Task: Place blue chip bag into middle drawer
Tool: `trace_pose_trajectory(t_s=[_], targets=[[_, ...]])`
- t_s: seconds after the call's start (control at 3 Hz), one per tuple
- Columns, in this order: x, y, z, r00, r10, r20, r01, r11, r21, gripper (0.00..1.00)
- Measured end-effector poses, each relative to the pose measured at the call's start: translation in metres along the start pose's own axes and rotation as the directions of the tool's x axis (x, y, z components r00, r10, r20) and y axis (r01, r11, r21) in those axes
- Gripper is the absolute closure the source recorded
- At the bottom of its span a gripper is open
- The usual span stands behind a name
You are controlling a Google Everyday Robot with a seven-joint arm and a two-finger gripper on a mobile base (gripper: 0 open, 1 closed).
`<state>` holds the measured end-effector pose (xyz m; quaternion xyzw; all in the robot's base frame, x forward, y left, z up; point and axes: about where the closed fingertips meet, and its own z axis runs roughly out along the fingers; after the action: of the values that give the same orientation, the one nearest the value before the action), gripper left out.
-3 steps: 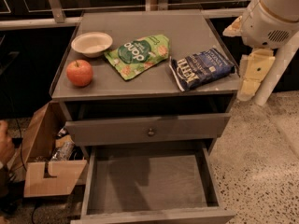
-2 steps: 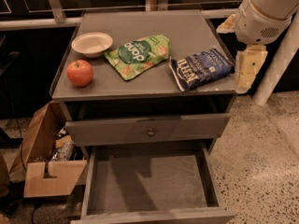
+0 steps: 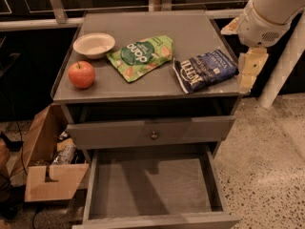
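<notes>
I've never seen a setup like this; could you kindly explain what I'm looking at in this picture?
This is one camera view, looking down at a grey cabinet. The white shape at top right is a mobile robot's single arm; its gripper hangs beside the cabinet's right edge, holding nothing. On top lie a white bowl, a red apple, a green pouch and the blue chip bag. Below, the middle drawer stands pulled open, its floor bare. A cardboard box sits at left.

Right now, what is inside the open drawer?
Only bare floor shows in the drawer; its rear is hidden under the knobbed front. The gripper hangs beside the chip bag.
</notes>
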<state>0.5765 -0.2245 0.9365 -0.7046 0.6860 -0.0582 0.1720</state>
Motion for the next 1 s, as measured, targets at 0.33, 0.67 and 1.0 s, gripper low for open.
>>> trace_pose_trajectory(t_s=[0.33,0.67,1.0], targets=[[0.0273,-0.046,0.0415,0.998,-0.07,-0.006,0.07,0.9974,0.018,0.0],[0.0278,-0.0478,0.0431,0.997,-0.071,-0.004,0.071,0.9973,0.02,0.0],[0.0218,-0.0545,0.0504,0.997,-0.078,0.016,0.078,0.9969,0.009,0.0]])
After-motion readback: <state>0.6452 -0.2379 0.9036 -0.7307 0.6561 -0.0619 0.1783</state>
